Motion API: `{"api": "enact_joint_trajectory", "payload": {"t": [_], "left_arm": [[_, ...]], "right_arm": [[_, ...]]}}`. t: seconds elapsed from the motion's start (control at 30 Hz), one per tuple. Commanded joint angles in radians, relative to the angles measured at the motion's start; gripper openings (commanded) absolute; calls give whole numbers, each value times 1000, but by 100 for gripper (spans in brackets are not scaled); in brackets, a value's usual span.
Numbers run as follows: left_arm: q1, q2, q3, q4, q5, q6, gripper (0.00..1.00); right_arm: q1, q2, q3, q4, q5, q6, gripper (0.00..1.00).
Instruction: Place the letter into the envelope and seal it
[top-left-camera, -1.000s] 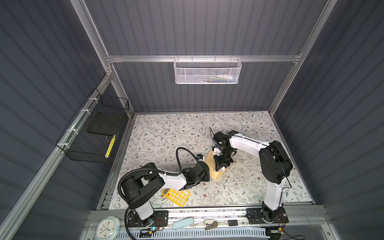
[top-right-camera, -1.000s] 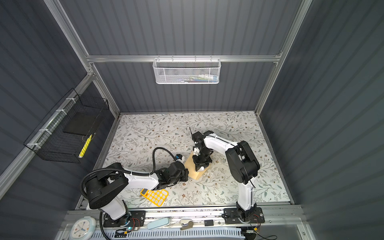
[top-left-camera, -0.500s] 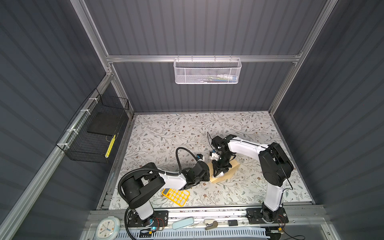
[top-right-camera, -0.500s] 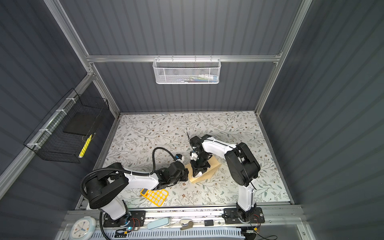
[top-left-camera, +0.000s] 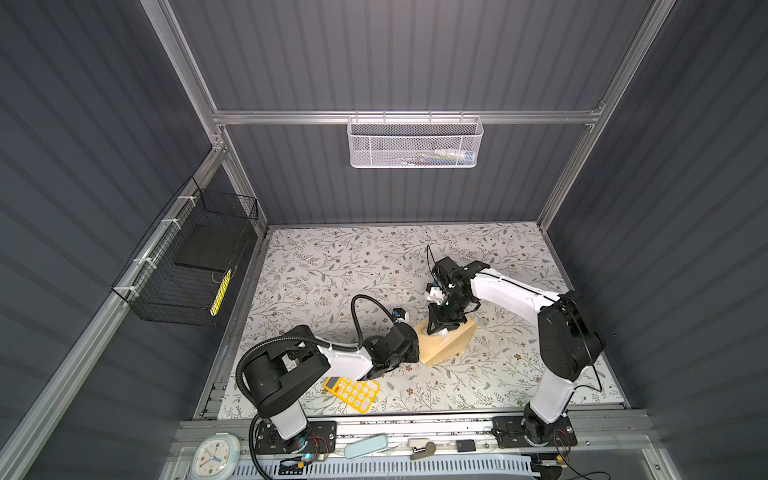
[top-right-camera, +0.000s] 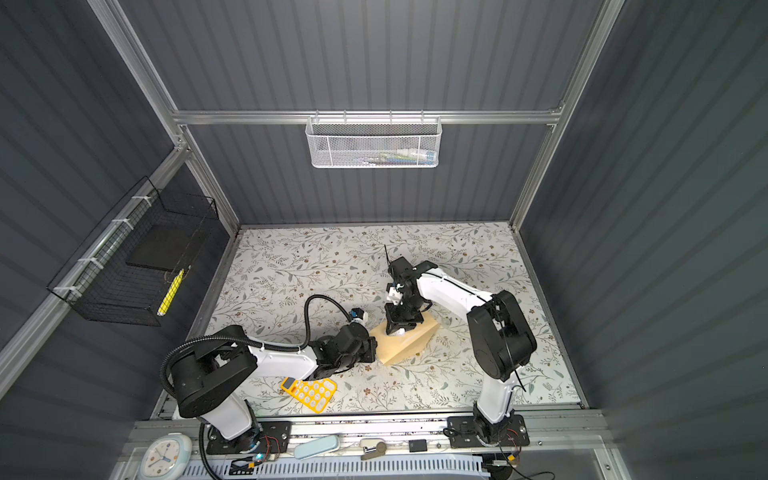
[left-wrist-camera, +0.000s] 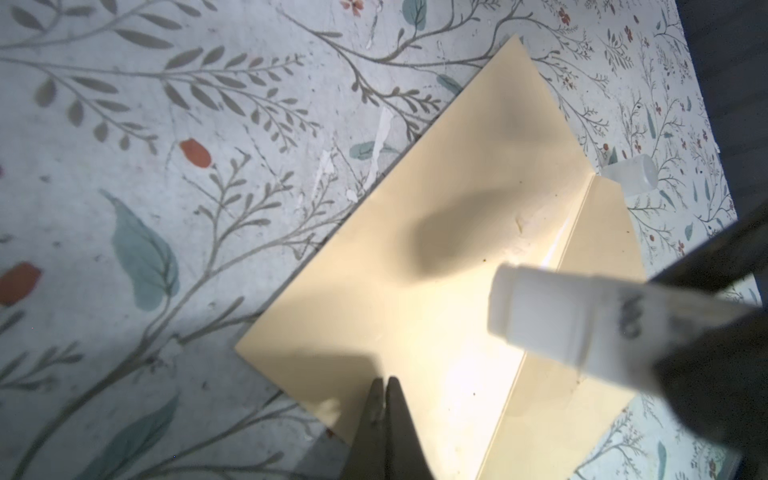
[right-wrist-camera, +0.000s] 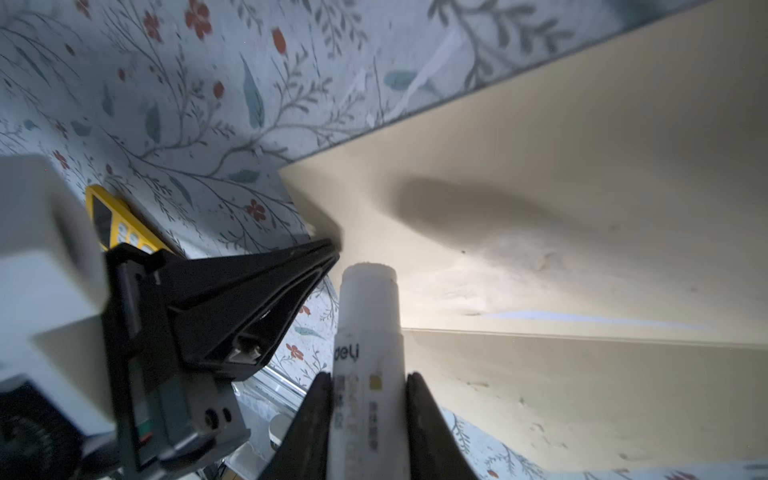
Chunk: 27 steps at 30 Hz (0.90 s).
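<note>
on the surface (top-left-camera: 332, 266), under both jaws, the envelope (top-left-camera: 446, 347) lies flap open; letter unseen, likely already inside. left jaws, pressed together, pin its edge; right jaws pinch the glue stick (right-wrist-camera: 368, 332) above it. sealing remains.

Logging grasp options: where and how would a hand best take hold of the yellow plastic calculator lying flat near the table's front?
Grip the yellow plastic calculator across its two long edges, toward the keypad end, coming straight down from above. It lies flat and face up, so only its thin sides offer purchase, and the left arm seems to overhang its display end.
</note>
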Motion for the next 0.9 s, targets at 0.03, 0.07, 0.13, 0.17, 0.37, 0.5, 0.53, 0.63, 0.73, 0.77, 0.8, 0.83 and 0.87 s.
{"api": "enact_joint_trajectory", "payload": {"t": [0.03, 0.07, 0.13, 0.17, 0.37, 0.5, 0.53, 0.63, 0.73, 0.77, 0.8, 0.83, 0.87], "left_arm": [[-3, 27, -5, -66, -14, 6, 7], [-3, 23, -3, -62, -13, 7, 7], [-3, -3, -3, -47, -12, 15, 9], [-3, -22, -3, -39, -13, 19, 13], [-2, -186, 59, -49, -10, 67, 59], [6, -274, 117, -92, -14, 59, 67], [12, -293, 122, -90, -13, 46, 69], [38, -356, 123, -59, 9, -20, 75], [79, -414, 112, -10, 33, -108, 82], [94, -432, 106, 8, 42, -146, 83], [109, -446, 101, 24, 54, -179, 85], [126, -456, 99, 42, 67, -209, 85], [141, -464, 92, 72, 86, -240, 85]], "right_arm": [[-10, -25, 22, -1, 57, 9, 0], [-14, -37, 18, 7, 85, 10, 0], [-24, -74, 2, 41, 114, 21, 0], [-29, -93, -8, 59, 122, 28, 0], [-59, -232, -55, 195, 169, 64, 0], [-71, -315, -66, 268, 177, 71, 0], [-74, -339, -71, 285, 175, 71, 0], [-75, -420, -101, 365, 176, 68, 0], [-75, -502, -155, 465, 170, 68, 0], [-73, -526, -177, 504, 162, 67, 0], [-73, -552, -198, 545, 151, 65, 0], [-73, -571, -215, 576, 146, 66, 0], [-73, -591, -236, 609, 140, 67, 0]]}}
